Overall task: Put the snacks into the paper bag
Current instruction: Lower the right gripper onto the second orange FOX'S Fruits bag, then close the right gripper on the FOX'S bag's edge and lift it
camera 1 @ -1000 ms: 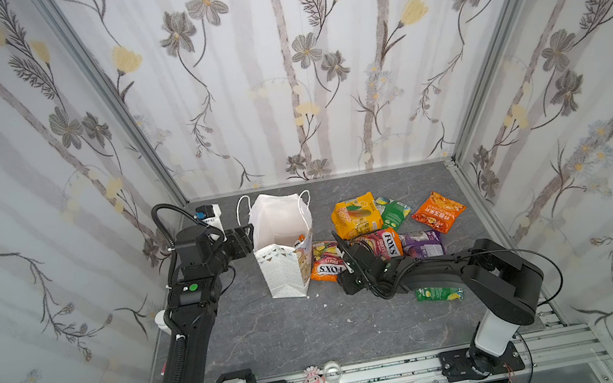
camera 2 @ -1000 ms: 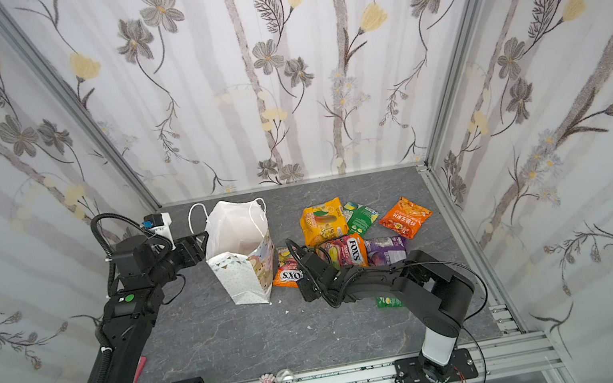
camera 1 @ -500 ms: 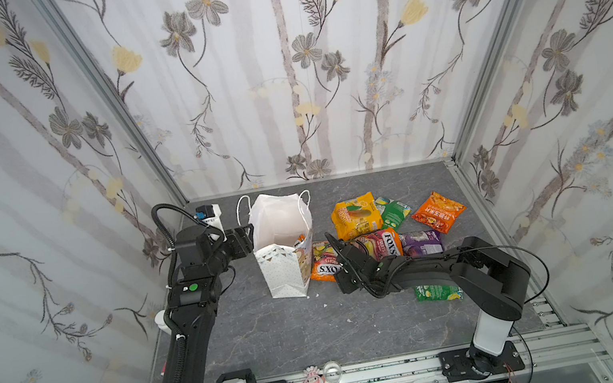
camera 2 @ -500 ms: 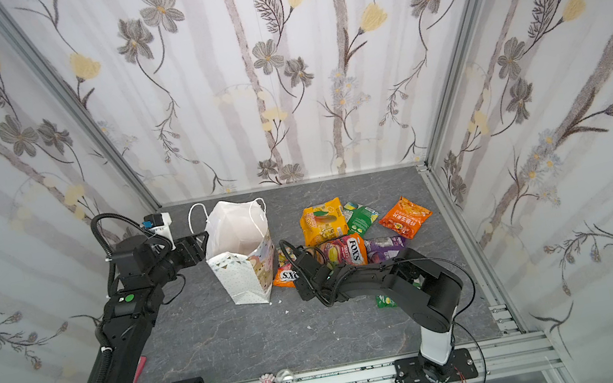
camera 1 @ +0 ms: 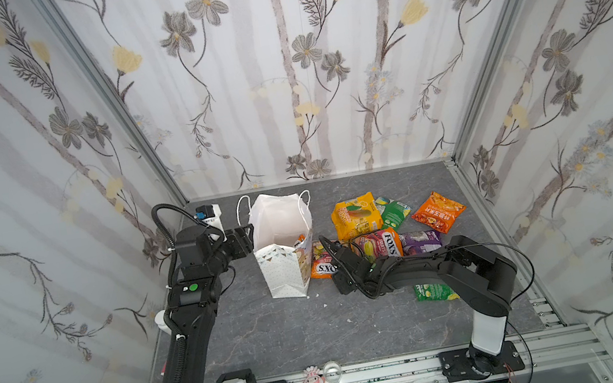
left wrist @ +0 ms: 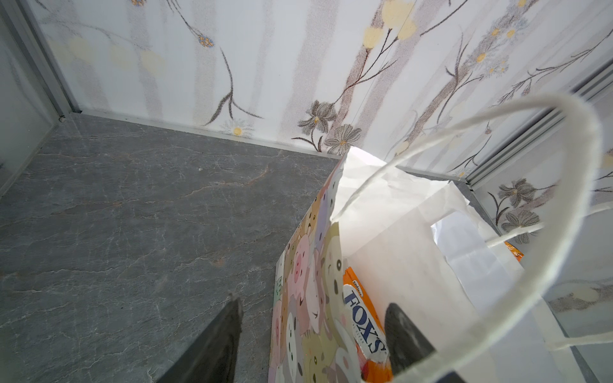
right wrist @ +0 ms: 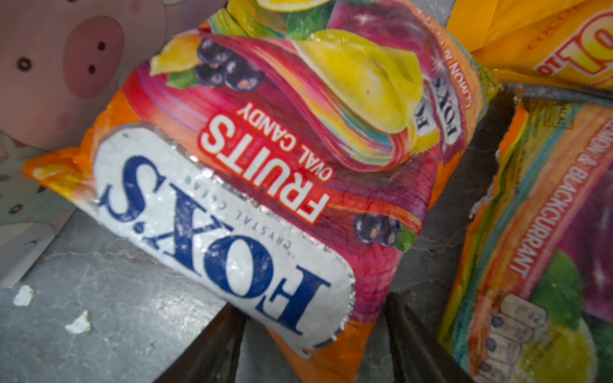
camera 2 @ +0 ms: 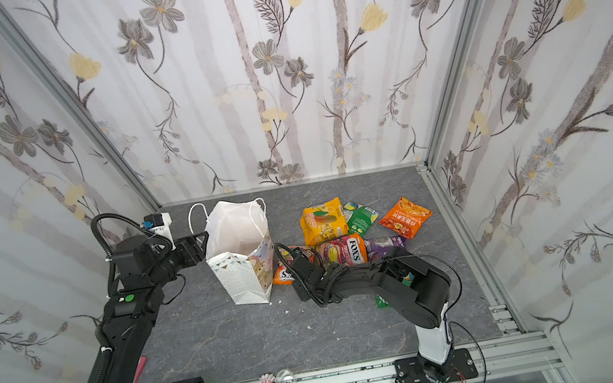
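Snacks (camera 2: 342, 252) mostly unbagged. Paper bag (camera 1: 285, 263) stands upright left of centre in both top views, with one bagged FOX'S packet (left wrist: 363, 325) visible inside. Seven lie on the desk (camera 1: 278, 332) to its right: second FOX'S packet (right wrist: 232, 199) against the bag's printed face, third FOX'S packet (camera 1: 379, 243), yellow-orange packet (camera 1: 355, 216), upper green packet (camera 1: 394, 211), purple packet (camera 1: 420, 241), orange chip bag (camera 1: 438, 212), lower green packet (camera 1: 433, 291). Right claw (right wrist: 315, 308) is spread, with the second FOX'S packet's end between its fingers, not pinched. Left claw (left wrist: 313, 303) is spread and straddles the bag wall, one finger inside. Early stage, I'd say.
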Action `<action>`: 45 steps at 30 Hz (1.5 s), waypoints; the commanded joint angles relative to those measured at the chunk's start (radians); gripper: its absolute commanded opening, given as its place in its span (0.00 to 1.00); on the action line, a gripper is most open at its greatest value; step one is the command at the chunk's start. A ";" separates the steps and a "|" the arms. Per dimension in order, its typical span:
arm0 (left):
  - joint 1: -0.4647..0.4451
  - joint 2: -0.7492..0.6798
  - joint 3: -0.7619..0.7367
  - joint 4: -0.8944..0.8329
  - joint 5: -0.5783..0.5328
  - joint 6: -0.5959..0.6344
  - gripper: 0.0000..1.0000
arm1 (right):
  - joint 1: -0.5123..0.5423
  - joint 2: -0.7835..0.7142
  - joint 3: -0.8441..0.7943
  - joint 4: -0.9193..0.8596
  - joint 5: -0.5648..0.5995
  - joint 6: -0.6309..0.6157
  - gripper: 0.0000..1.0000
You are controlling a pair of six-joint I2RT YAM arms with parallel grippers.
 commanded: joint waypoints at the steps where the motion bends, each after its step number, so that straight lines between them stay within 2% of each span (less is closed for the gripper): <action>1: 0.001 -0.007 -0.001 0.028 0.001 0.007 0.68 | -0.001 0.016 0.004 0.009 0.013 -0.001 0.63; 8: 0.001 -0.010 -0.003 0.028 0.001 0.007 0.68 | -0.002 0.031 -0.003 0.028 -0.006 0.012 0.48; 16: 0.001 -0.011 -0.004 0.028 0.002 0.007 0.68 | -0.004 0.015 -0.012 0.026 -0.004 0.029 0.38; 23: 0.001 -0.014 -0.004 0.027 0.000 0.010 0.68 | -0.005 0.010 -0.028 0.034 -0.008 0.040 0.14; 31: 0.001 -0.018 -0.006 0.030 -0.004 0.008 0.68 | -0.005 -0.049 -0.062 0.038 -0.027 0.054 0.00; 45: 0.001 -0.026 -0.010 0.038 -0.004 0.008 0.68 | -0.011 -0.235 -0.119 0.041 -0.148 0.043 0.00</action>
